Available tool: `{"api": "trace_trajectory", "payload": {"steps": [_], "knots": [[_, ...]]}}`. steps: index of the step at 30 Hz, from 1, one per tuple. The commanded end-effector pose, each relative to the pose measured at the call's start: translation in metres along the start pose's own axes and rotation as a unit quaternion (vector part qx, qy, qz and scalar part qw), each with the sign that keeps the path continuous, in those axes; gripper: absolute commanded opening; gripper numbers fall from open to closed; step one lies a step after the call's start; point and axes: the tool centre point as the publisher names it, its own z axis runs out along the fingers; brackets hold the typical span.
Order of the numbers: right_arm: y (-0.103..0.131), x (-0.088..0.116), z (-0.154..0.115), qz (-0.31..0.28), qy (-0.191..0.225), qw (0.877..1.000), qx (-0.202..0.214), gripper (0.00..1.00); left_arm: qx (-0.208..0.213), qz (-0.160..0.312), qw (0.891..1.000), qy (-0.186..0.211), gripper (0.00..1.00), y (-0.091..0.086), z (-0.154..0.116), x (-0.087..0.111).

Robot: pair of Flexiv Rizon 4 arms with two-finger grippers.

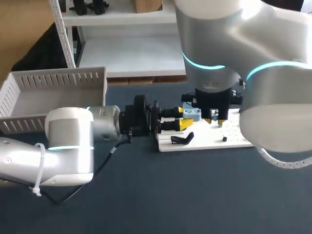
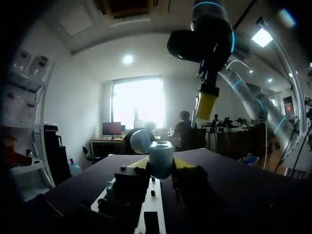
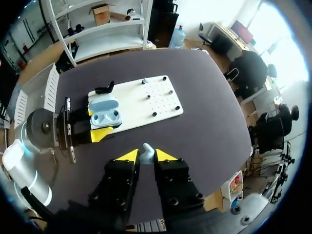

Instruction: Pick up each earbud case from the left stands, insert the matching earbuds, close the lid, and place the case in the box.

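Left gripper: clamped on the open blue earbud case, over the white board.
Right gripper: pinching a pale earbud.

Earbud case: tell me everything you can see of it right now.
The earbud case is a small rounded shell, pale blue, looking like smooth plastic. Its lid is hinged open, showing two wells; whether they are filled I cannot tell. The left gripper is shut on it, one yellow-tipped finger on each side, holding it over one end of the white board. The right gripper, shut on a white earbud, hangs above it.
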Motion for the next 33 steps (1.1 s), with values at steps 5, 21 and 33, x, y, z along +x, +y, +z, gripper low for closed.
{"api": "trace_trajectory", "payload": {"steps": [5,21,33], "knots": [[0.028,-0.010,-0.008,0.020,0.097,0.994,0.047,0.00,0.000,0.001,1.000,-0.002,0.00,0.000,-0.001,0.001],[0.031,-0.009,-0.004,0.012,0.081,0.996,0.034,0.00,0.000,0.001,1.000,-0.002,0.00,0.000,-0.001,0.001],[0.040,-0.027,0.002,0.061,0.070,0.993,0.067,0.00,0.000,0.001,1.000,-0.002,0.00,0.000,-0.001,0.001]]}}
